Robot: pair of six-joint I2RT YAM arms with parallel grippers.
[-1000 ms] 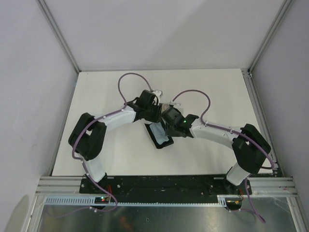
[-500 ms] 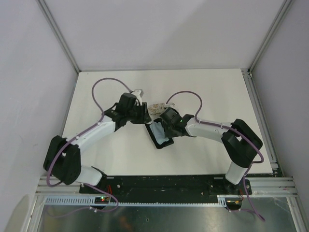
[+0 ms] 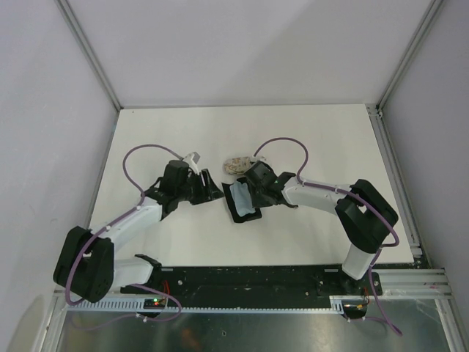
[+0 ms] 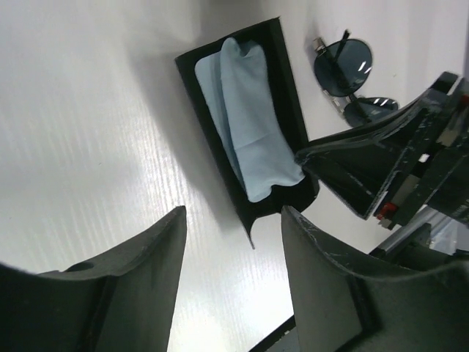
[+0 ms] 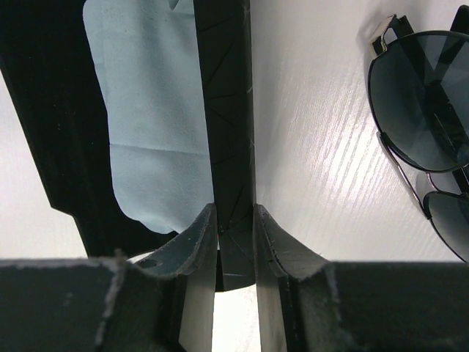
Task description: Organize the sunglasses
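Note:
A black oblong case (image 3: 242, 204) lies open on the white table with a light blue cloth (image 4: 245, 117) inside it. My right gripper (image 5: 234, 213) is shut on the case's side wall (image 5: 227, 110); from above it (image 3: 250, 191) sits at the case's far right edge. The wire-frame sunglasses (image 5: 421, 110) with dark rounded lenses lie on the table just right of the case, and in the left wrist view the same sunglasses (image 4: 344, 66) lie beyond the case. My left gripper (image 4: 233, 209) is open and empty, a short way left of the case (image 4: 242, 125).
A beige patterned oval case (image 3: 236, 165) lies just behind the black case, close to the right wrist. The enclosure's metal frame posts (image 3: 381, 110) stand at the table's far corners, with walls on both sides.
My left arm has pulled back to the left, away from the black case, and its jaws have widened. The right gripper has closed onto the case wall.

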